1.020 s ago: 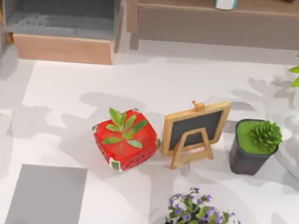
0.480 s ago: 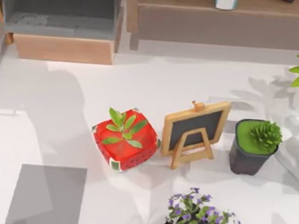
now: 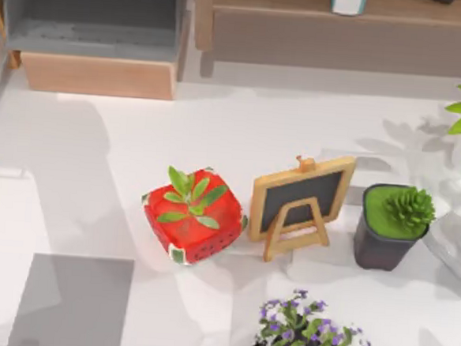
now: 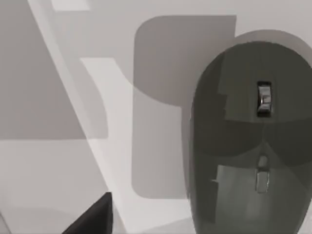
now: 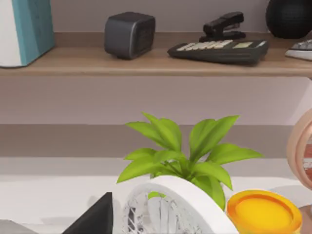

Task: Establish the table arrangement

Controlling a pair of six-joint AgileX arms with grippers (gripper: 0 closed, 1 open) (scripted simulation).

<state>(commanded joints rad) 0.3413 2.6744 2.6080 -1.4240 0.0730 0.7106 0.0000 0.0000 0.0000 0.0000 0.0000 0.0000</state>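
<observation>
Bench (image 3: pixel 242 126) spreads white across my top view; red strawberry pot (image 3: pixel 193 215) sits near centre, easel chalkboard (image 3: pixel 299 203) just beside it at three o'clock, dark succulent pot (image 3: pixel 391 226) further that way; grey mat (image 3: pixel 71 303) at seven o'clock; my left wrist camera looks onto a grey mouse (image 4: pixel 251 136); either pincer's state I cannot tell.

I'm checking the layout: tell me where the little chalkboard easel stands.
In the top view, the chalkboard easel stands right of centre on the table, between the red strawberry pot and the dark succulent pot.

Table (image 3: pixel 242 118) rear open; pots front-right.
</observation>
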